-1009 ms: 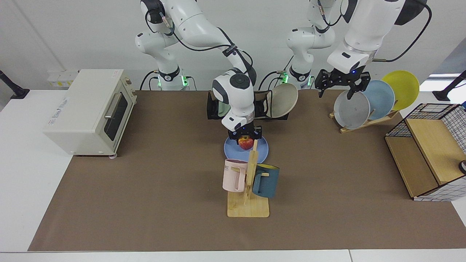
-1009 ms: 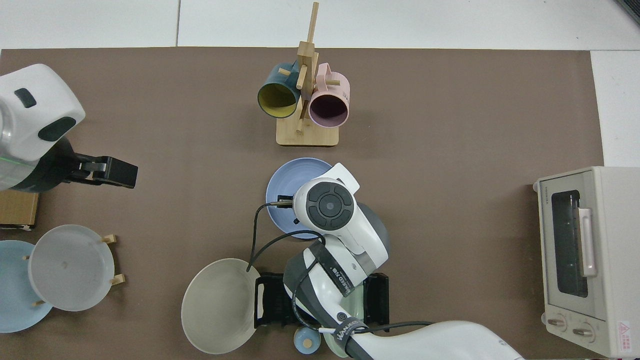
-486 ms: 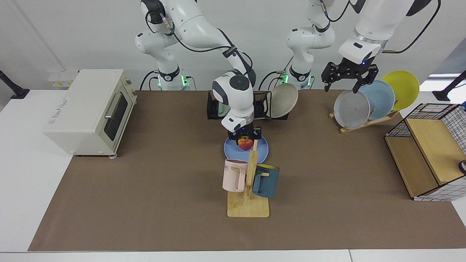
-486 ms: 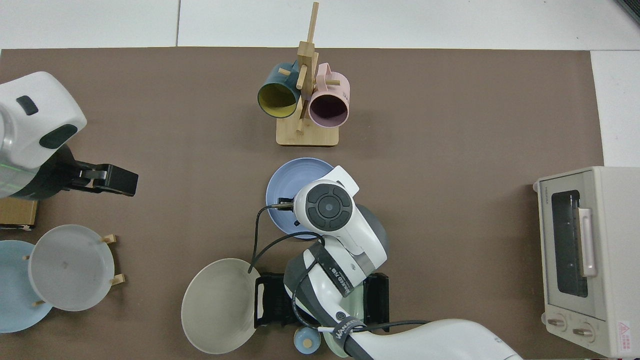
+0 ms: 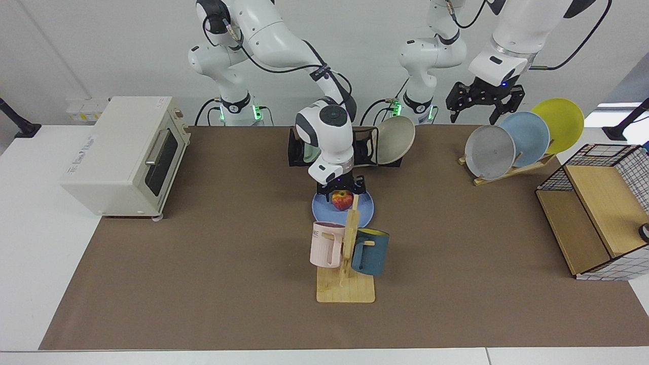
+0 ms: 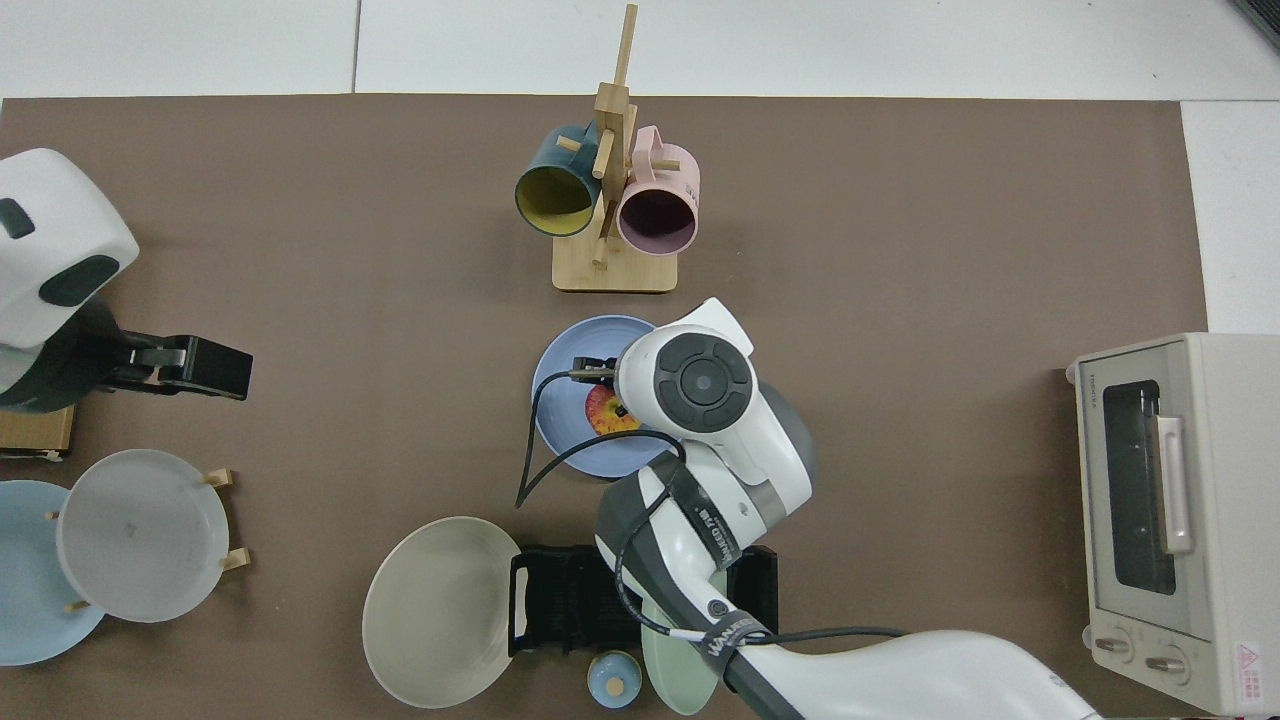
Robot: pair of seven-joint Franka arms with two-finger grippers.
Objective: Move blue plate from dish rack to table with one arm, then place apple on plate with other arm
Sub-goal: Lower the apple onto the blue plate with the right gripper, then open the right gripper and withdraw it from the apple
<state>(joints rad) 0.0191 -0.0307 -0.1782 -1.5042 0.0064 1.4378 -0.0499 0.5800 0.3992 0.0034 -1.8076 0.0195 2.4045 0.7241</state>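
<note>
apple [image 5: 343, 199] sat on the blue plate [image 5: 324, 209], which lay flat on the table [image 5: 203, 253] in front of the dish rack [image 5: 296, 147]. in the facing view we saw the right gripper [image 5: 340, 188] directly over the fruit, its jaws spread and straddling the top, apparently released rather than clenched. the left gripper [image 5: 482, 101] hung apart, jaws spread and empty, above the wooden plate rack [image 5: 507, 170]; that arm waited.

from the top view we made out part of the apple [image 6: 603, 410] just beside the jaws, on the blue plate [image 6: 570, 450], with the right gripper [image 6: 600, 372] mostly hidden under its own wrist. the left gripper [image 6: 185, 362] stood well apart at the edge, and there we could not tell its jaws.

we judged the apple light, firm and smooth, liable to roll on the shallow plate; a hold across its widest middle seemed safest.
</note>
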